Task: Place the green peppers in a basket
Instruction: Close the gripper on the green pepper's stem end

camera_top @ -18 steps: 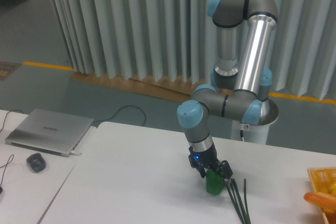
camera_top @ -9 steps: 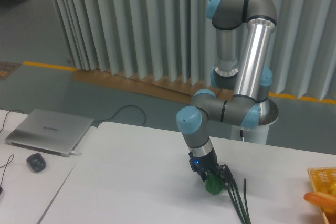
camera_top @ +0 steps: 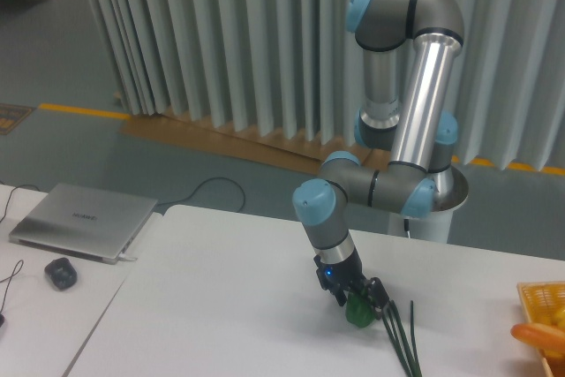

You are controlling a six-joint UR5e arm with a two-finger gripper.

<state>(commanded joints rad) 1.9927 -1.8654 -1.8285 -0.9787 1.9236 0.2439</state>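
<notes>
Camera view from the front shows the arm bent low over the white worktop (camera_top: 229, 289), its wrist angled down so that the tool (camera_top: 360, 305) comes at the green pepper (camera_top: 358, 312) from above and from about ten o'clock. The black fingers sit on either side of the pepper's top, which suggests they are clenched on it, though the pepper itself sits low, at or just off the worktop surface, and I cannot tell which. That steep approach probably keeps the fingers away from the thin scallion stalks (camera_top: 399, 342), which lie just beside the pepper and run off toward five o'clock. The basket (camera_top: 528, 293) sits well apart at the worktop's edge toward three o'clock, only its yellow-orange corner showing, with an orange item (camera_top: 537, 335) resting in it. Judging by this, the carry across to the basket is not yet done. A laptop (camera_top: 81, 218) and a mouse (camera_top: 60, 273) lie far off toward nine o'clock.
</notes>
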